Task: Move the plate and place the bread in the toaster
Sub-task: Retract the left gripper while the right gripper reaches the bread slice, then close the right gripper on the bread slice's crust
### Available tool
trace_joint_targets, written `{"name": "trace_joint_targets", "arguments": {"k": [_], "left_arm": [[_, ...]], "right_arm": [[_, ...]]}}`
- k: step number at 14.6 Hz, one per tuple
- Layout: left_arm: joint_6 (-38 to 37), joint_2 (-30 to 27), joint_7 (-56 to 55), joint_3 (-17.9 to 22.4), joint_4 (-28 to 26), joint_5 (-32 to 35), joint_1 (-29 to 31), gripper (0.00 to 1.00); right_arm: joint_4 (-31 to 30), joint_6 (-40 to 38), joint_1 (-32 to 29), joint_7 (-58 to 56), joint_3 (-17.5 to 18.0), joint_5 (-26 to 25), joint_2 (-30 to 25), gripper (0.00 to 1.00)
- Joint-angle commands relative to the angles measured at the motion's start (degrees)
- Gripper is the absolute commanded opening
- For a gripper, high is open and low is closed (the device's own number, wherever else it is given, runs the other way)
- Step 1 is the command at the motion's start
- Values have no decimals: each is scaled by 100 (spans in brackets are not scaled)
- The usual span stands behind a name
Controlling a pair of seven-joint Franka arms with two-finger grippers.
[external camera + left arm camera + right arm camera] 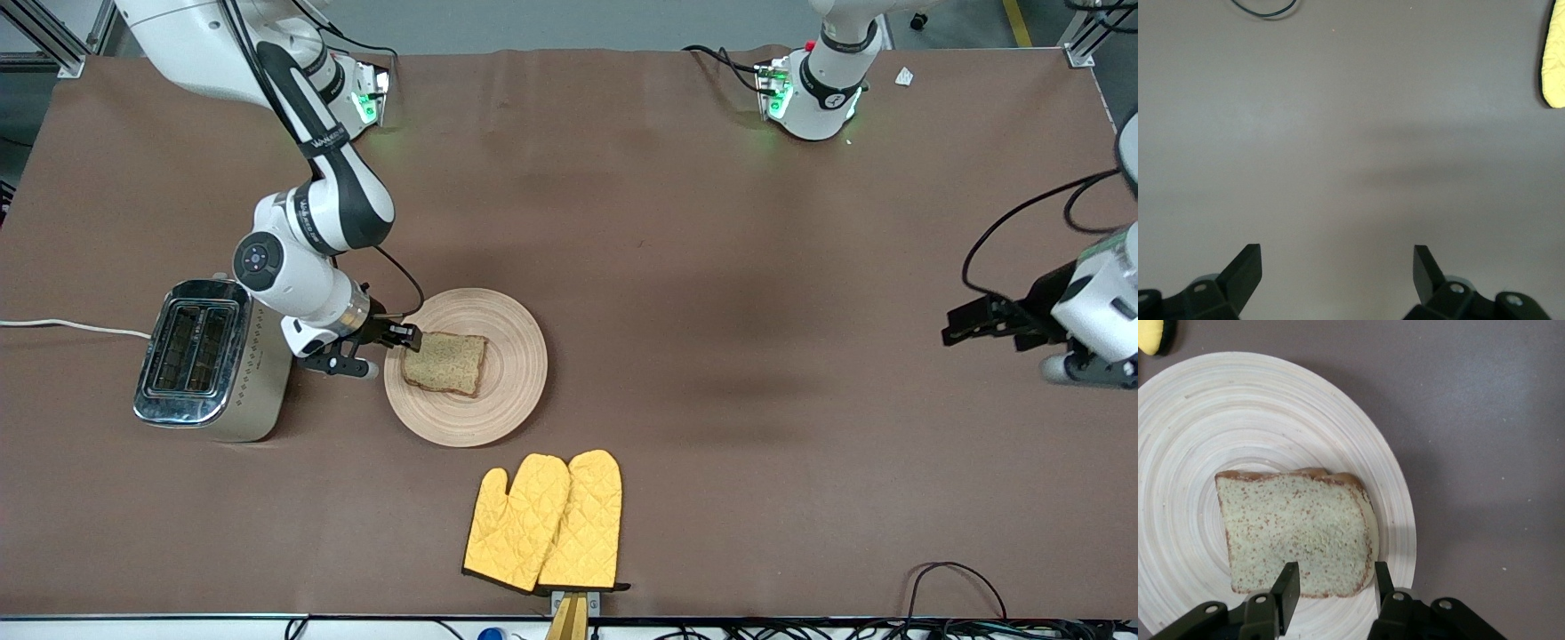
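Item: my right gripper (1331, 587), fingers apart astride the bread (444, 363) edge on the wooden plate (516, 356) beside the toaster (206, 360); my left gripper (1337, 267), moving, spread wide over bare table (711, 222).

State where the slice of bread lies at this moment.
The bread lies on the wooden plate, on its side toward the toaster, with the right gripper at its edge.

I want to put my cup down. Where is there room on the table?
Most room: the brown stretch between the plate and the moving left gripper, which hangs open over it. Crowded: toaster, right gripper at the bread, and oven mitts nearer the camera.
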Motion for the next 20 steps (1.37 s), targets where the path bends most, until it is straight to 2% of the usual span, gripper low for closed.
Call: {"name": "trace_joint_targets", "arguments": {"k": [1,6,16,18,20], "left_arm": [[-350,-714,-181,-22,-345,136,-7,100],[-403,-892,-603,-92,-356,259,-25,100],[-429,-1059,-419,-75,-338,136,-104,100],[-525,-1111,-436,83,-329,205,-384,100],[-701,-1173,-453,513,-347,188,-796,100]], "right_arm": [[92,173,54,35,-22,100,216,52],[92,287,63,26,-22,91,313,49],[83,472,63,8,-22,65,524,49],[83,498,63,17,-22,56,559,46],[83,551,63,17,-22,65,577,38]]}}
